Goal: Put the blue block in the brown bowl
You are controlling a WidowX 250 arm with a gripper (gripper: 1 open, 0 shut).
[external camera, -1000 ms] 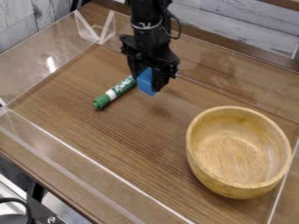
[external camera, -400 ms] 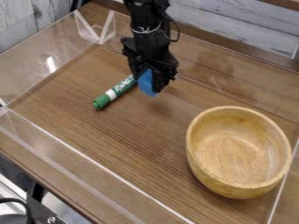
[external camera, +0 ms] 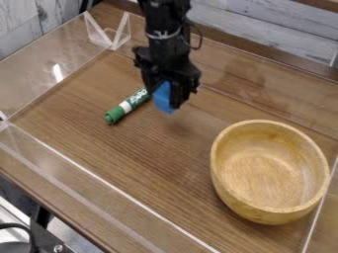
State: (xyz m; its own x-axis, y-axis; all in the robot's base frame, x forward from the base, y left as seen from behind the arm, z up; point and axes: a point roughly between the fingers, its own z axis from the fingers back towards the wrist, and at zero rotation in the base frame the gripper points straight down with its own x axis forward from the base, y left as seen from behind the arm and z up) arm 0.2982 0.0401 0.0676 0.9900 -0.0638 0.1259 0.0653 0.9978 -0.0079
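The blue block [external camera: 162, 98] sits between the black fingers of my gripper [external camera: 165, 97], which is shut on it and points straight down near the back middle of the table. The block looks lifted just off the wood, slightly tilted. The brown bowl [external camera: 314, 163] stands empty at the front right, well apart from the gripper.
A green-and-white marker pen [external camera: 128, 105] lies on the wooden tabletop just left of the gripper. Clear plastic walls [external camera: 40, 148] fence the table's edges, with a clear stand [external camera: 103, 35] at the back left.
The block has tilted a little in the gripper and come slightly lower in view; the arm has hardly shifted.
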